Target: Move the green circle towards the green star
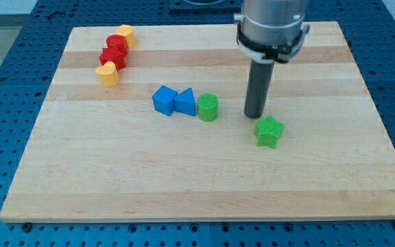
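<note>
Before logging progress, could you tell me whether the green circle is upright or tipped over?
Upright: the green circle stands on end, its round face up.

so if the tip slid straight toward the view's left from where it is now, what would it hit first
Most likely the green circle block: my tip sits just to its right at a similar depth, above the green star block. Depth alignment is uncertain.

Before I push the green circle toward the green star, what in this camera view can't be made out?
- Arm above my tip: cut off by the view's top edge.
- Red blocks between the two yellow blocks: packed together, shapes and count unclear.
- Whether the green circle touches the blue block beside it: too close to tell.
- Gap between my tip and the green star: one view only, depth unclear.
</note>
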Controlling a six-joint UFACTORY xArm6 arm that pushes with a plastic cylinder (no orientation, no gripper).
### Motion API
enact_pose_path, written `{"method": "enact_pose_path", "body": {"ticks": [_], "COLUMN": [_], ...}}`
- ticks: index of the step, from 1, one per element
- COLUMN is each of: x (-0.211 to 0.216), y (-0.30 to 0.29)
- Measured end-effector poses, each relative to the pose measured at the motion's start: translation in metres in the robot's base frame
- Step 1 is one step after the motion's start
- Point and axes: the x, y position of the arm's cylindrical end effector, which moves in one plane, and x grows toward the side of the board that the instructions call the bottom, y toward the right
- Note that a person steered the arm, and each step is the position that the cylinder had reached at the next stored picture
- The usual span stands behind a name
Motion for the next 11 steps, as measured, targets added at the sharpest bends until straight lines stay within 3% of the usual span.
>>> {"method": "enact_pose_path", "body": {"ticks": [1,2,3,5,11], "x": [-0.041,-0.041,-0.016,0.017,0.042], "y": [-0.027,-0.086,-0.109,-0.098,-0.036]}}
